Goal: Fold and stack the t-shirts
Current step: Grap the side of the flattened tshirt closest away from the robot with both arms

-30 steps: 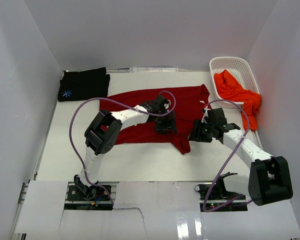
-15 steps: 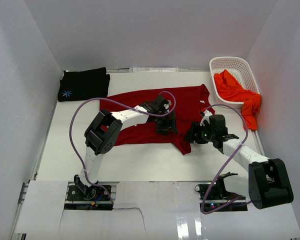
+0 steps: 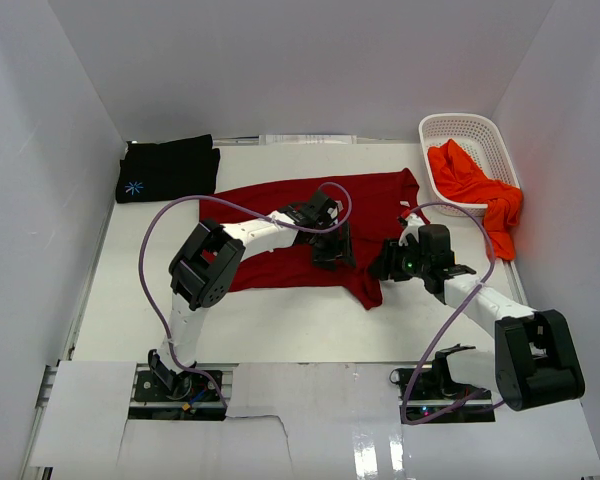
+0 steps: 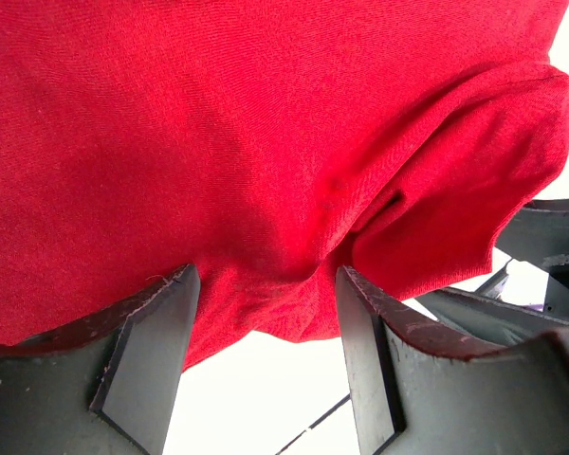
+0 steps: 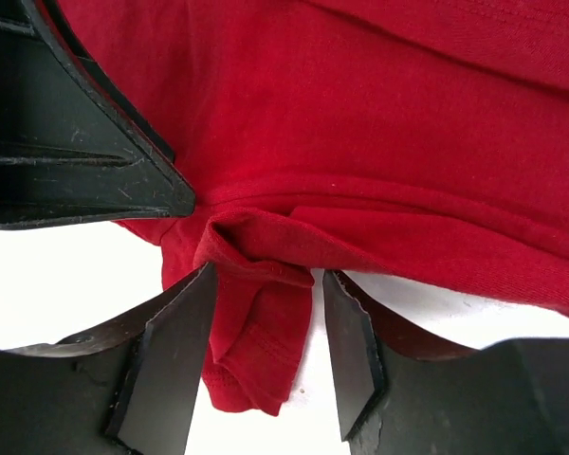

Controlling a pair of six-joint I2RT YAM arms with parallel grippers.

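The dark red t-shirt lies spread across the middle of the table. My left gripper rests on its right part, open, with the hem bunched between the fingers. My right gripper is low at the shirt's lower right corner. It is open and straddles the crumpled sleeve: the left finger touches the cloth, the right one stands apart. The black t-shirt with a blue print lies folded at the back left. The orange-red t-shirt hangs over the basket's side.
A white slotted basket stands at the back right corner against the wall. White walls enclose the table on three sides. The left gripper's dark fingers sit close to my right gripper, just left of the sleeve.
The right gripper has shifted slightly at the dark red shirt's sleeve. The left arm has not moved.
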